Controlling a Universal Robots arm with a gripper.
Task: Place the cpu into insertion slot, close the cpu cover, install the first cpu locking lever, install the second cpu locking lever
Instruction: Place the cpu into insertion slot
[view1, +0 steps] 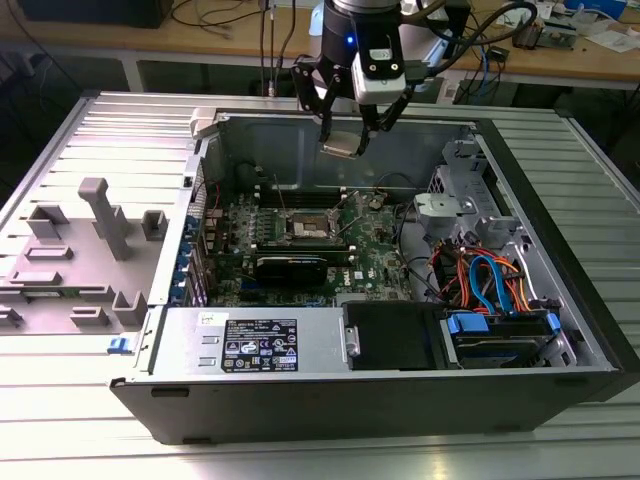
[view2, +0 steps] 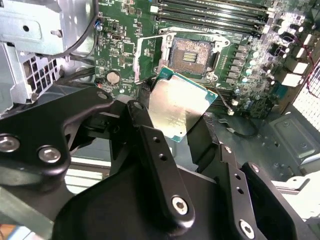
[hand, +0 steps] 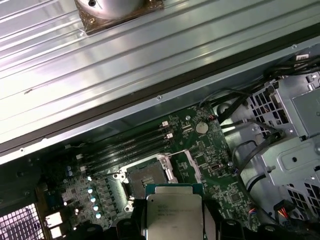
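Pinching the cpu by its opposite edges, the end effector holds it well above the uncovered insertion slot, a grip that we judge keeps its underside untouched.

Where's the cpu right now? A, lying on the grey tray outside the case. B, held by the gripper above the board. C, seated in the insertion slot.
B: the gripper holds the cpu in the air, and the insertion slot sits empty.

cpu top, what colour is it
Dull silver, green rim; the cpu shows best in the second wrist view.
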